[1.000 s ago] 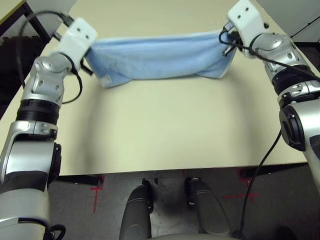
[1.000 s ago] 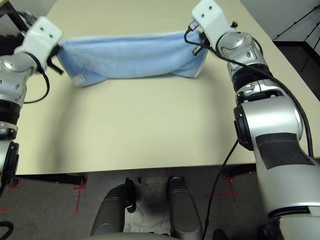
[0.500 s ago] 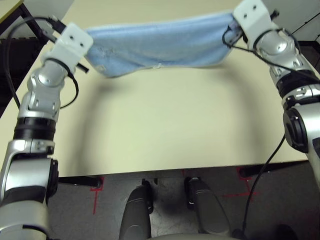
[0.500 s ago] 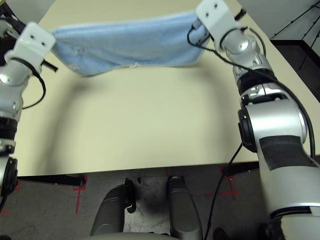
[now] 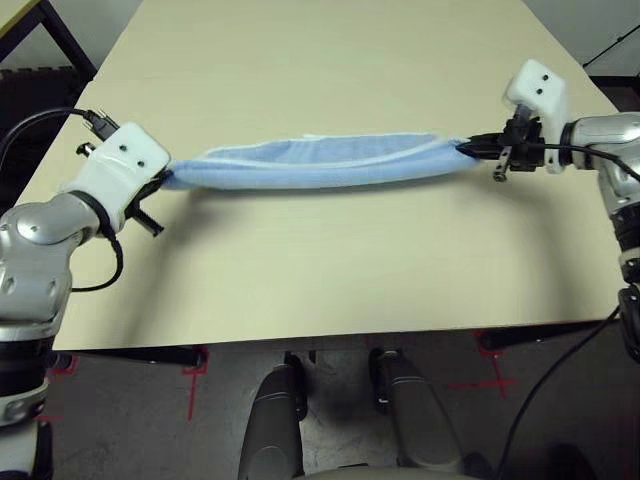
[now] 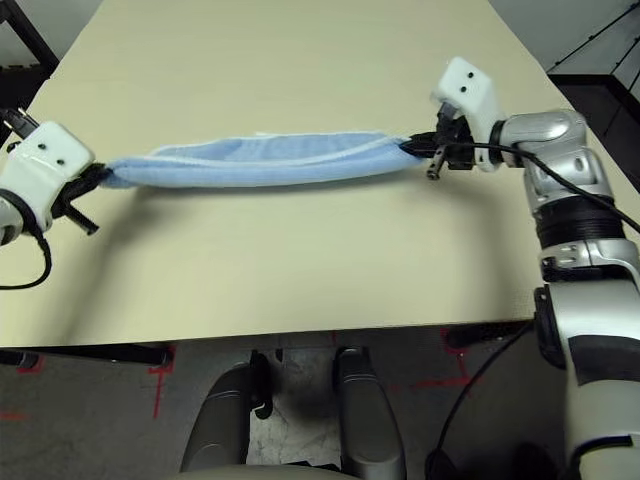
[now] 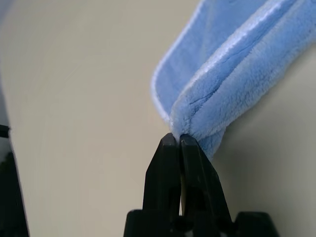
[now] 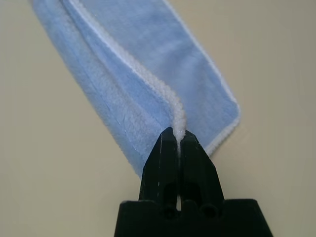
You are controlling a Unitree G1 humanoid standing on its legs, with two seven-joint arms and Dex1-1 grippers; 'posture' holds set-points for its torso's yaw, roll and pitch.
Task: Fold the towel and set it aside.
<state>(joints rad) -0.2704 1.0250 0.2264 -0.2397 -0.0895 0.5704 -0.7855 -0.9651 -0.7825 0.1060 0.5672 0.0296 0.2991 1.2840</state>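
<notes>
Light-blue towel (image 5: 320, 162) with a small tag

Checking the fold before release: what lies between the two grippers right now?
The towel spans the stretch, pinched at one end by the left gripper and at the other by the right gripper, seen in the left eye view.

Fluffy terry-cloth towel (image 5: 320, 163) with stitched edging; smooth matt table (image 5: 330, 270); glossy black plastic jaws.

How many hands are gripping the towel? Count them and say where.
2. The left hand pinches the towel at its left end; the right hand pinches its right end.
</notes>
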